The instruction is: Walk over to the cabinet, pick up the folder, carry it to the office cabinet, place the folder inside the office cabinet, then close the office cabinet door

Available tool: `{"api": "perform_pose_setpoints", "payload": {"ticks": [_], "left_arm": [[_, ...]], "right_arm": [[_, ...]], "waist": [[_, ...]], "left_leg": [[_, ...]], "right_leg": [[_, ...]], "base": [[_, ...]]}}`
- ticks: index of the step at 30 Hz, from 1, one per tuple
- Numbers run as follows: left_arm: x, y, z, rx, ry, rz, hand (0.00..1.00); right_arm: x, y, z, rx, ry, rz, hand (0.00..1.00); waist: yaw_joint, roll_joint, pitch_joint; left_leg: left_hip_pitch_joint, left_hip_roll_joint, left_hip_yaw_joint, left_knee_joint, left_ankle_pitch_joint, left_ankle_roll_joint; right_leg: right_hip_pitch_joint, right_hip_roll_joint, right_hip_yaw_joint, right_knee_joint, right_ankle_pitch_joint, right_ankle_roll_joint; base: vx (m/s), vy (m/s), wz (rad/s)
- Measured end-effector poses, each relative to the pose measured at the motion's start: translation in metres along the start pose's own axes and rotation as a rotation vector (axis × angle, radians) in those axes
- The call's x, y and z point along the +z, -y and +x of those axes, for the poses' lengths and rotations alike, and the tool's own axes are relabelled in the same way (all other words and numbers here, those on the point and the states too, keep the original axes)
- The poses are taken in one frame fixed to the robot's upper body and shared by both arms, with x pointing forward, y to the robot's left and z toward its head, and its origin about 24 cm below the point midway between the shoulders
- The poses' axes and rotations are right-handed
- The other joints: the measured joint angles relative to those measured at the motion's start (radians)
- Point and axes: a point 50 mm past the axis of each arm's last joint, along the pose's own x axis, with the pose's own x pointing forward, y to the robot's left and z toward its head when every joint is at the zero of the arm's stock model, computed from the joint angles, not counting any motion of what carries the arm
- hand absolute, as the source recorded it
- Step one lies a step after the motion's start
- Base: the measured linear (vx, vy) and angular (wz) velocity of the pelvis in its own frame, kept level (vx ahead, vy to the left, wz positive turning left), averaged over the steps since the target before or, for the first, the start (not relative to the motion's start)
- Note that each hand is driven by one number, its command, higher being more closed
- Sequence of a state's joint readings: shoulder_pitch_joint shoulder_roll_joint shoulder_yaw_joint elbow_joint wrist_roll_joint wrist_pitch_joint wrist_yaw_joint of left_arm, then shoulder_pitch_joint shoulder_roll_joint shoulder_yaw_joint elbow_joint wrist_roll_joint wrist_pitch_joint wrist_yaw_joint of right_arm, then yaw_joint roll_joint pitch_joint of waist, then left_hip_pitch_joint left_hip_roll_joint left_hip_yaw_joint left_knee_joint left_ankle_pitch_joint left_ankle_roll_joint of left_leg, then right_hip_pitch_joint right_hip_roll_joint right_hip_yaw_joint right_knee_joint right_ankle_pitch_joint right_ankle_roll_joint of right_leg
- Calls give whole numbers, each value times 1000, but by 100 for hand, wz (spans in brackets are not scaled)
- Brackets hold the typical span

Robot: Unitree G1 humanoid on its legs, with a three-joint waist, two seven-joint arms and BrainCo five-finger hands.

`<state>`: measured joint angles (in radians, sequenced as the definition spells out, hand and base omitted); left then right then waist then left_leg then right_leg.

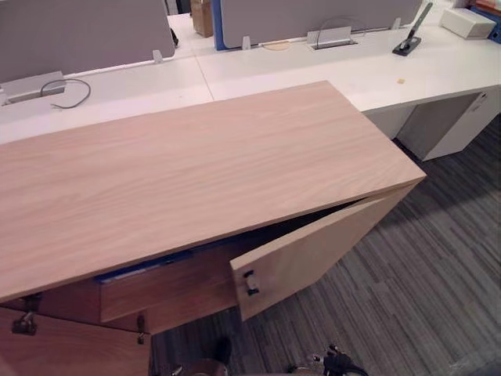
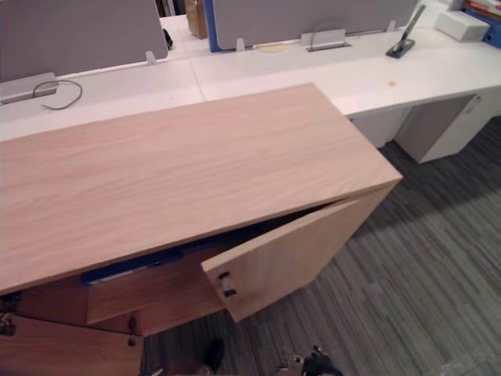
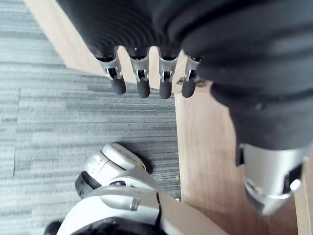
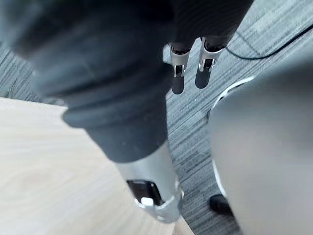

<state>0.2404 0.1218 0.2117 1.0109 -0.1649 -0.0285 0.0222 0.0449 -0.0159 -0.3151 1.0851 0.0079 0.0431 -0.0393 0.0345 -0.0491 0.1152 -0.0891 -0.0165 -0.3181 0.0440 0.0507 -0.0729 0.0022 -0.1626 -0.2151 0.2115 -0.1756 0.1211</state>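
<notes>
A long wooden office cabinet [image 1: 196, 164] stands right in front of me. Its right door [image 1: 313, 251] hangs half open towards me, and a left door [image 1: 70, 345] is swung open at the lower left. Just under the top, a thin blue edge of the folder [image 1: 145, 270] shows above an inner wooden panel. My left hand [image 3: 143, 81] hangs with straight fingers over the carpet, beside a wooden panel [image 3: 205, 147], and holds nothing. Near a pale wooden surface [image 4: 49, 181], my right hand [image 4: 178, 78] also hangs down, its fingers straight and empty.
White desks [image 1: 376, 70] with grey partition screens [image 1: 78, 31] run behind the cabinet, carrying a cable [image 1: 66, 92] and a white box [image 1: 467, 22]. A desk pedestal [image 1: 446, 125] stands at the right. Grey striped carpet [image 1: 423, 298] lies to the right and in front.
</notes>
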Motion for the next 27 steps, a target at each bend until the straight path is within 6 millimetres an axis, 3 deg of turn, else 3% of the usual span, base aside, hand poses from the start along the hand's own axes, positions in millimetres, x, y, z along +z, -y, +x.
{"api": "perform_pose_setpoints", "payload": {"ticks": [2, 4, 6, 9, 12, 13, 16, 18, 23, 25, 26, 27], "left_arm": [[0, -1, 0, 5, 0, -17, 0], [1, 0, 0, 6, 3, -24, 0], [4, 2, 1, 2, 14, -41, 0], [11, 5, 1, -12, 40, -41, 0], [11, 5, 1, -17, 41, -39, 0], [9, 5, 0, -17, 34, -40, 0], [8, 4, 0, -19, 32, -20, 0], [7, 5, 0, -20, 31, -27, 0], [-2, 1, -3, -7, 6, -38, 0], [-6, 3, -3, -8, -6, -32, 0], [-6, 3, -3, -9, -5, -30, 0], [-6, 3, -3, -9, -2, -27, 0]], "right_arm": [[-4, 5, 0, -15, -12, 25, 0], [-4, 8, 0, -22, -14, 26, 0], [-7, 15, -1, -47, -21, 73, 0], [-6, 20, -1, -70, -18, 131, 0], [-13, 27, -2, -100, -38, 173, 0], [-14, 28, -2, -102, -43, 178, 0], [-19, 23, -3, -98, -60, 216, 0], [-17, 22, -3, -94, -51, 216, 0], [-12, 10, -3, -60, -21, 191, 0], [-9, 10, -3, -53, -9, 173, 0], [-5, 10, -3, -52, 8, 169, 0], [-3, 10, -3, -52, 23, 165, 0]], "waist": [[-7, -3, 2], [-14, -4, 6], [-15, -1, 19], [-9, 4, 34], [-8, -2, 42], [-7, 9, 42], [-16, 1, 35], [-11, 2, 35], [9, 6, 24], [4, 16, 12], [3, 18, 13], [-3, 19, 13]], "left_leg": [[-25, 5, -15, 40, -13, -18], [-69, 5, 53, 133, -52, -5], [-153, 33, 295, 326, -122, 32], [-183, 35, 408, 349, -147, 69], [-191, 46, 595, 341, -178, 119], [-195, 52, 608, 343, -177, 124], [-180, -47, 550, 264, -146, 158], [-141, -82, 533, 191, -117, 171], [6, -108, 513, 36, -72, 181], [31, -116, 485, 6, -66, 179], [41, -117, 458, 6, -66, 180], [44, -115, 418, 21, -66, 187]], "right_leg": [[15, 11, -34, 0, 0, -1], [33, 10, -72, 0, -1, -1], [74, 5, -124, 8, -17, -14], [62, -25, -152, 27, -34, -4], [55, -76, -167, 8, -46, 10], [60, -79, -167, 8, -48, 13], [83, -106, -162, -27, -50, -9], [84, -106, -162, -25, -32, -24], [77, -85, -170, 52, -23, -22], [55, -98, -170, 152, -17, -14], [13, -118, -161, 278, -13, -14], [-46, -132, -126, 416, 9, -43]], "base": [[12, -124, 45], [-3, -38, 48], [-12, 70, 51], [-30, 152, 42], [39, 218, 55], [107, 247, 49], [120, 169, 64], [141, 102, 43], [109, 28, 6], [108, 19, 33], [96, 9, 64], [84, -5, 80]]}}
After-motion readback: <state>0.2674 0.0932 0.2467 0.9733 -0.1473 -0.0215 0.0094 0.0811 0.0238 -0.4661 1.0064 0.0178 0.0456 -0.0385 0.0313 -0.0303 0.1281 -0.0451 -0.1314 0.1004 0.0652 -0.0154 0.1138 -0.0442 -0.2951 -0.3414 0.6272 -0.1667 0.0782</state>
